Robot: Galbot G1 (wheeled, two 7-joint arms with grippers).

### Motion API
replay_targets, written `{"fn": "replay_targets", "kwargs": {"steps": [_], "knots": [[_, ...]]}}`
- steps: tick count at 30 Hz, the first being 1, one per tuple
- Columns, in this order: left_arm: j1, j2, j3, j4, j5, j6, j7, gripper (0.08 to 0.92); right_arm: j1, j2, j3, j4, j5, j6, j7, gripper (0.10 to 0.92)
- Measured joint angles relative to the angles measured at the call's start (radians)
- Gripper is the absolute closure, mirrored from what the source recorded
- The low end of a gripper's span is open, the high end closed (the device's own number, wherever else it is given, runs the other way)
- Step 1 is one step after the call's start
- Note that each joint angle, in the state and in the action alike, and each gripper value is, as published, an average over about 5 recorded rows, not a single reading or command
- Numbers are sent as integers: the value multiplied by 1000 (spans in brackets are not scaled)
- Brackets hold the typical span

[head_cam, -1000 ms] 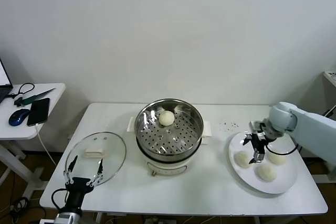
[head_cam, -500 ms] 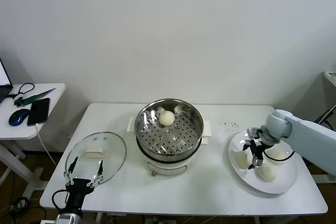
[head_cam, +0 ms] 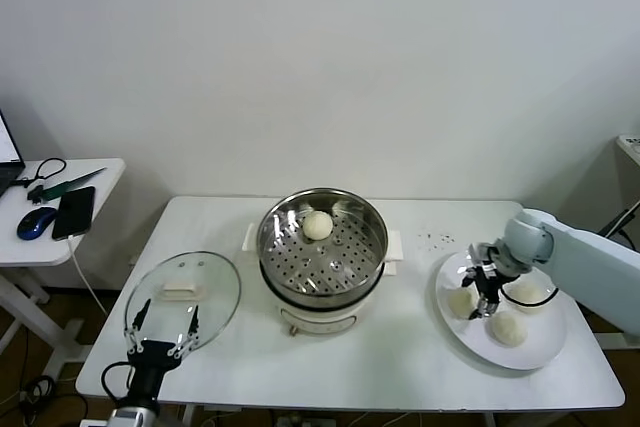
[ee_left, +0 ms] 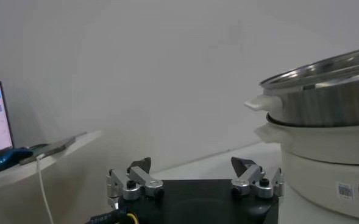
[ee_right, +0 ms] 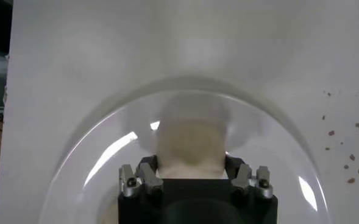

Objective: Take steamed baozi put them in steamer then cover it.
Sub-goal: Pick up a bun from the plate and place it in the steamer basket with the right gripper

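1. Right wrist view: a steamed baozi (ee_right: 188,141) sits between the fingers of the right gripper (ee_right: 190,173), which press against its two sides; the claw is clenched on the bun, which rests on the white plate (ee_right: 75,182).
2. Head view: the same right gripper (head_cam: 480,291) stands low over the plate (head_cam: 535,347), at the left-hand bun (head_cam: 462,301) of the three lying there; the other two buns (head_cam: 508,328) (head_cam: 527,293) lie just beside it, untouched.
3. Change: one second earlier the right claw hung spread wide above this bun; now it has dropped onto it and drawn its fingers in. By judgement, the grasp step is just completing, and the lift toward the steamer comes next.
4. Steamer (head_cam: 322,243): the steel basket holds one baozi (head_cam: 317,225) at its rear, in the same spot as in the earlier frames. Three buns remain to be moved, so the task is judged about a quarter done.
5. Glass lid (head_cam: 182,297): lies flat on the table (head_cam: 400,357) left of the steamer, unmoved.
6. Left gripper (head_cam: 160,338): parked at the table's front edge beside the lid, fingers released and holding nothing, as before.
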Motion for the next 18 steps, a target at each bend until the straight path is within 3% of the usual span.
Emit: {"fn": "replay_targets", "kwargs": {"steps": [8,18], "knots": [[1,-3,7,-6,0,0,0,177,186,-1,-114,16,103,-11,3,321],[8,-4,23,-8,8,-1,3,177,581,119,-358,15,371,-34,5,316]]}}
